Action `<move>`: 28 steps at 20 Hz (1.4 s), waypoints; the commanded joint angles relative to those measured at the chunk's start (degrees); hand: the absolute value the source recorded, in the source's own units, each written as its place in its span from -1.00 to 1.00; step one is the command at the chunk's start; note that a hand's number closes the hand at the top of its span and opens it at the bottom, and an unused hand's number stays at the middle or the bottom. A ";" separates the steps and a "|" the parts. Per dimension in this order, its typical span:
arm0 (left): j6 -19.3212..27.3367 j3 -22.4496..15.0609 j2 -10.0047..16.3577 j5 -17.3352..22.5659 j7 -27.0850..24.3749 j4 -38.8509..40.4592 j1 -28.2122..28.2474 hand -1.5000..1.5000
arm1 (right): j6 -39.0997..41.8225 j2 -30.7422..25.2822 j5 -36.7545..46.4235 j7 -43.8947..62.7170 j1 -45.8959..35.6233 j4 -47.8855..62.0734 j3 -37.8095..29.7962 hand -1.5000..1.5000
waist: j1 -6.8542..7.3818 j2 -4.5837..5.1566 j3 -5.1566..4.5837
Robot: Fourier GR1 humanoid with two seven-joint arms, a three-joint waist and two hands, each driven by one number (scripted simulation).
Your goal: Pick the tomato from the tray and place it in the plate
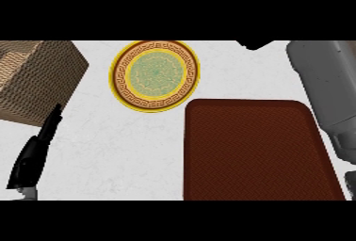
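A dark red tray lies at the right of the white counter, and no tomato shows on its visible surface or anywhere else in the head view. The round plate, with a gold and brown rim and a green centre, sits just beyond the tray's far left corner and has nothing on it. My right forearm runs up the right edge, past the tray. Only a black tip of my right hand shows at the top, to the right of the plate. My left hand rests open at the lower left, fingers straight.
A woven wicker basket stands at the upper left, close to the fingertips of my left hand. Bare white counter lies between the left hand and the tray.
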 commanded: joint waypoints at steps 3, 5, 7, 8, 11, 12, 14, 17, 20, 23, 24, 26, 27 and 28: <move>-1.04 0.88 0.49 0.77 1.53 -2.48 1.34 0.00 | 0.65 7.84 -0.69 3.58 -7.12 3.47 0.55 1.00 | -0.42 -0.23 -0.02; -1.25 1.90 1.24 0.78 0.62 -0.65 0.99 0.00 | -0.67 9.92 -0.58 5.59 -8.94 4.96 0.18 1.00 | -0.57 -0.18 -0.03; 0.06 1.81 0.39 -0.23 -1.68 4.09 -1.79 0.00 | -0.60 12.95 -0.77 8.56 -11.54 6.43 0.20 1.00 | -0.79 -0.09 -0.07; -0.94 1.07 0.52 0.54 2.84 -3.76 0.03 0.00 | -4.09 13.44 0.14 6.53 -10.34 9.77 -0.07 1.00 | 0.11 0.02 -0.01; -1.58 0.71 0.01 0.97 1.63 -4.50 2.42 0.00 | -3.10 16.14 1.40 11.62 -15.09 14.08 0.68 1.00 | 0.73 0.14 -0.05; 0.13 -0.49 -1.68 -0.74 -1.04 0.73 -0.01 0.00 | -4.63 18.91 1.38 12.15 -14.69 14.82 2.52 1.00 | 0.60 0.35 -0.11; -0.52 -0.04 -0.77 -0.52 0.37 -2.99 2.35 0.00 | -2.22 18.49 2.36 13.09 -16.60 17.25 1.91 1.00 | 0.43 0.16 -0.06; -0.57 -0.05 -0.87 -0.59 0.18 -1.09 -0.76 0.00 | -3.91 19.13 1.51 11.92 -17.19 21.55 3.67 1.00 | 1.15 0.53 -0.09; -0.63 -0.86 -1.66 -0.93 1.52 0.24 -2.91 0.00 | -5.11 19.18 0.37 9.16 -15.34 24.47 5.55 1.00 | 1.72 0.77 -0.10; -2.17 -1.33 -1.00 -0.33 1.58 -3.15 -1.32 0.00 | -4.80 19.21 -1.98 10.21 -16.53 27.03 6.56 1.00 | 3.61 0.92 -0.09; -2.02 -0.12 -0.27 -0.41 0.15 1.80 -4.19 0.00 | -4.29 19.22 -2.99 10.99 -17.30 27.25 8.51 1.00 | 4.30 1.12 -0.17; -0.85 -1.51 -1.20 -1.90 0.32 -0.32 -2.84 0.00 | -5.81 19.22 -7.86 11.96 -13.48 28.07 3.05 1.00 | 3.85 1.10 -0.09; -0.38 -2.33 -2.17 -2.33 1.11 -0.75 -2.93 0.00 | -7.34 19.23 -8.28 14.67 -14.40 28.95 3.96 1.00 | 4.50 1.04 -0.11; -2.08 -3.01 -1.54 -1.85 1.53 -2.34 -2.43 0.00 | -7.76 19.23 -9.01 15.53 -14.16 29.86 4.33 -1.00 | 5.48 1.08 -0.10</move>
